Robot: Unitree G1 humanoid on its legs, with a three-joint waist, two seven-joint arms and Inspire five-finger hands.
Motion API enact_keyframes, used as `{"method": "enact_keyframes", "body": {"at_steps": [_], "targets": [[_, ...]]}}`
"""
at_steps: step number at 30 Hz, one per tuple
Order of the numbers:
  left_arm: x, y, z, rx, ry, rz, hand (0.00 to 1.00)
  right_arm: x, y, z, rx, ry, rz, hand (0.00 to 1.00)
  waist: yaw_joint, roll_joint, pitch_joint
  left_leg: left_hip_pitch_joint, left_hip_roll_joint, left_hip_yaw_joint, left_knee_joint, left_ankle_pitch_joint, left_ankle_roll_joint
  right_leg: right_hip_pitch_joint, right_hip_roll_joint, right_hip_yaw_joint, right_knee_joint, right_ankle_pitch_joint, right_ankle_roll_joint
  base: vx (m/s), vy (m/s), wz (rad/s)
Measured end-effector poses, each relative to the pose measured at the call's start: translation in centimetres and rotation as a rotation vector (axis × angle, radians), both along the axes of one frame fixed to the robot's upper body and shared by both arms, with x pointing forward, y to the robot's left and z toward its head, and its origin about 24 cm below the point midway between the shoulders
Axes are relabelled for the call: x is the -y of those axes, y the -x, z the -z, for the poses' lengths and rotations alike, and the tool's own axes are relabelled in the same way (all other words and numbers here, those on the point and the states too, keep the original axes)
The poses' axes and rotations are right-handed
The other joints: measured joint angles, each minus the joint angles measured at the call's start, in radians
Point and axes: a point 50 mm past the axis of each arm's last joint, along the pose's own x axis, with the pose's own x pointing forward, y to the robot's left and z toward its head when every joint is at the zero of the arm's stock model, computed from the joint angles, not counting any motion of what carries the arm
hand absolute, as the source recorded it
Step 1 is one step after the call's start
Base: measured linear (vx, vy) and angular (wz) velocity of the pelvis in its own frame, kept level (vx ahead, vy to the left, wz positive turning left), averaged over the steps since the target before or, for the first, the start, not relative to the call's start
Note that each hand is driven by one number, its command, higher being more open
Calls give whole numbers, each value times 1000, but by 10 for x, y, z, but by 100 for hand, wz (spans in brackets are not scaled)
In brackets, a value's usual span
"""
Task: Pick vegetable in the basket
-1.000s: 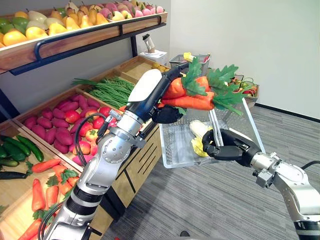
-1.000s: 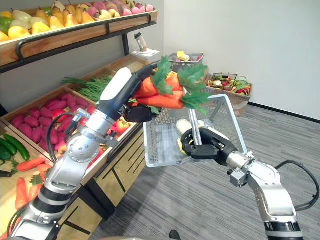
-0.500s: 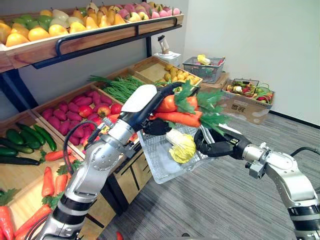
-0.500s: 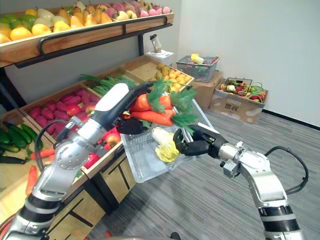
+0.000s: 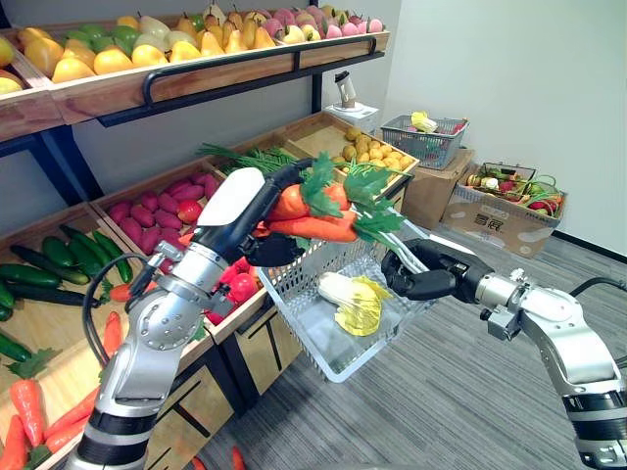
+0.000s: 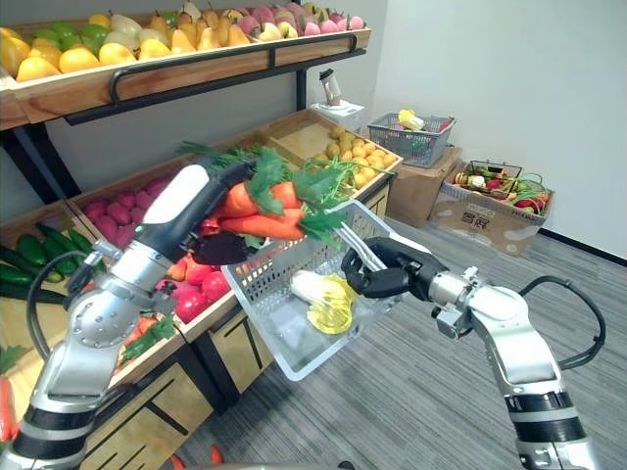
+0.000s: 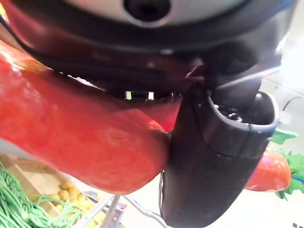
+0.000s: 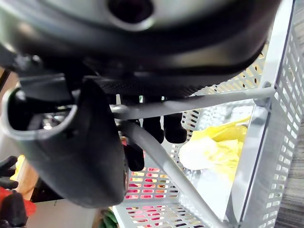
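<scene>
My left hand (image 5: 275, 249) is shut on a bunch of orange carrots (image 5: 315, 210) with green tops, holding them just above the upper rim of a light grey plastic basket (image 5: 297, 305). In the left wrist view a carrot (image 7: 80, 137) lies pressed between palm and thumb (image 7: 213, 161). My right hand (image 5: 427, 279) is shut on the basket's metal handles (image 8: 190, 102) and holds the basket in the air in front of the shelves. A pale yellow cabbage (image 5: 351, 300) lies inside the basket.
A top shelf of fruit (image 5: 196, 44) runs along the left. Below it are bins of red vegetables (image 5: 167, 196), cucumbers (image 5: 59, 259), green beans (image 5: 250, 157) and carrots (image 5: 29, 416). Boxes and small baskets (image 5: 505, 196) stand by the back wall on grey carpet.
The camera has swung, shifting the whole scene. Both hands keep their holds. The basket still hangs below the carrots, with the cabbage lying on its bottom.
</scene>
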Motion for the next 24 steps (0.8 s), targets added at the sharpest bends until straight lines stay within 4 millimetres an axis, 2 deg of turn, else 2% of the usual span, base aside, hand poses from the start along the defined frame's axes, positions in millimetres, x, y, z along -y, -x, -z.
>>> {"method": "enact_keyframes", "body": {"at_steps": [4,7,10,14,18,24], "targets": [[-5,7,-12,105,20,3,0,2,-1,3,-13,-2,9,0,4,-1,0,-8,3,-5,1,4,-1,-4,1,-10,0,-2,-3,-58,1,6],[2,21,-17,174,-15,71,0,8,-2,10,-45,-6,37,0,8,-1,1,-8,4,-8,1,5,-3,-7,1,-14,0,-2,-4,-9,2,1],[8,34,-9,140,-63,135,0,13,-3,17,-76,-8,69,0,13,-2,3,-7,4,-8,1,5,-3,-7,1,-14,0,-1,-4,-6,11,0],[6,38,7,33,-98,148,0,15,-3,19,-80,8,78,0,15,-10,12,-8,4,-8,1,5,-3,-8,1,-13,0,-1,-4,-17,12,0],[13,41,21,-71,-129,204,0,17,-3,18,-74,25,87,0,17,-18,22,-8,3,-8,1,5,-3,-8,0,-13,0,-1,-4,-17,17,0],[13,45,39,-185,-115,200,0,19,-3,17,-68,29,91,0,17,-18,38,-12,3,-8,2,5,-3,-13,1,-10,0,-1,-4,-10,11,0]]}}
